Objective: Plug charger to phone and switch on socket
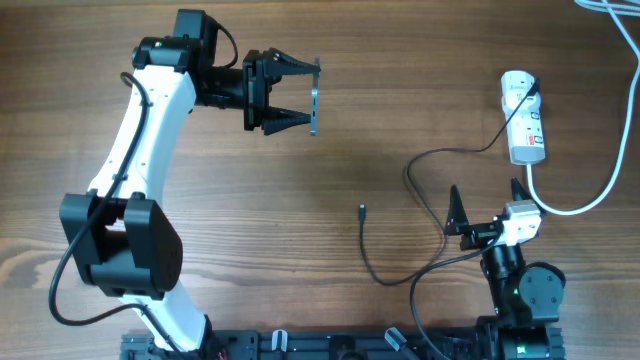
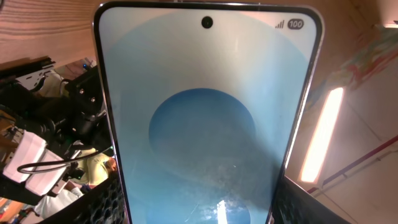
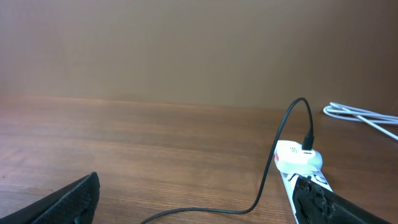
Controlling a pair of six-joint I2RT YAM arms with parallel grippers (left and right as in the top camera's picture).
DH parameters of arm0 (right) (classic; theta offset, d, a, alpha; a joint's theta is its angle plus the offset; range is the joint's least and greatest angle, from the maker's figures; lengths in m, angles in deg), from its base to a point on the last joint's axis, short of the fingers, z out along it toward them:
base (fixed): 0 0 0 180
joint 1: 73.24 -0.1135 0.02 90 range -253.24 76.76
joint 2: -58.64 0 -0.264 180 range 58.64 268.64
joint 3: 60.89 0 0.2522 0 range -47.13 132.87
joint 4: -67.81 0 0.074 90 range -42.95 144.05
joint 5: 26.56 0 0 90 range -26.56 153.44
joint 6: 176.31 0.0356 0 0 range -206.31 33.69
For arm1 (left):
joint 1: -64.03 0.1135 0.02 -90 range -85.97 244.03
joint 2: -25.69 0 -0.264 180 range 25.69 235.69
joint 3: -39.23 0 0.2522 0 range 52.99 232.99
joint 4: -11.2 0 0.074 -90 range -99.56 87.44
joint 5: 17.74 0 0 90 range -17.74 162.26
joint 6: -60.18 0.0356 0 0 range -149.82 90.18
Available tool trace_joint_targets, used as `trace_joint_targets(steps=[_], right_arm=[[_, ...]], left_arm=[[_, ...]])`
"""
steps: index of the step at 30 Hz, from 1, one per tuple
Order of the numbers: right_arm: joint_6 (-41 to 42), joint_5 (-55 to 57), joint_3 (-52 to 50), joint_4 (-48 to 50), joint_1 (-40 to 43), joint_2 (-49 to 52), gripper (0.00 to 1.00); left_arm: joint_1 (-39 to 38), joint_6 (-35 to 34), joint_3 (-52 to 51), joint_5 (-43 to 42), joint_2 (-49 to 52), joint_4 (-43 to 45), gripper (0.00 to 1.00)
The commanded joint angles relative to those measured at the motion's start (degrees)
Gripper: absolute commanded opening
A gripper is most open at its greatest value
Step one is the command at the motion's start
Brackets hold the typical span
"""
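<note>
Left tool is clamped on the phone, held on edge well left of the socket, its screen lit pale blue. Right tool, just below the socket, is spread wide and holds nothing. The charger tip lies on the worktop.

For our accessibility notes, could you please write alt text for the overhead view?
The left gripper holds a phone edge-on at the upper left of a wooden table. At right lies a white power strip with a black cable plugged in, its loose tip lying mid-table; the right gripper sits open near the strip.
</note>
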Motion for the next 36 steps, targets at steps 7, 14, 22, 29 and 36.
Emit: trace_joint_targets(steps=[7,14,22,29,36], right_arm=[[-0.26,0.76,-0.04,0.13,-0.22,-0.46,1.0],[-0.26,0.76,-0.04,0.13,-0.22,-0.46,1.0],[-0.28,0.76,-0.04,0.13,-0.22,-0.46,1.0],[-0.26,0.76,-0.04,0.13,-0.22,-0.46,1.0],[-0.28,0.76,-0.04,0.13,-0.22,-0.46,1.0]], left_arm=[[-0.11,1.99,1.51,-2.97,-1.84,0.0,0.63],[-0.11,2.99,1.51,-2.82,-1.84,0.0,0.63],[-0.11,7.63,1.51,9.46,-1.84,0.37,0.63],[-1.77,12.39,1.49,34.62,-1.84,0.61,0.63],[-8.79,14.1,1.44,58.58,-1.81,1.46,0.62]])
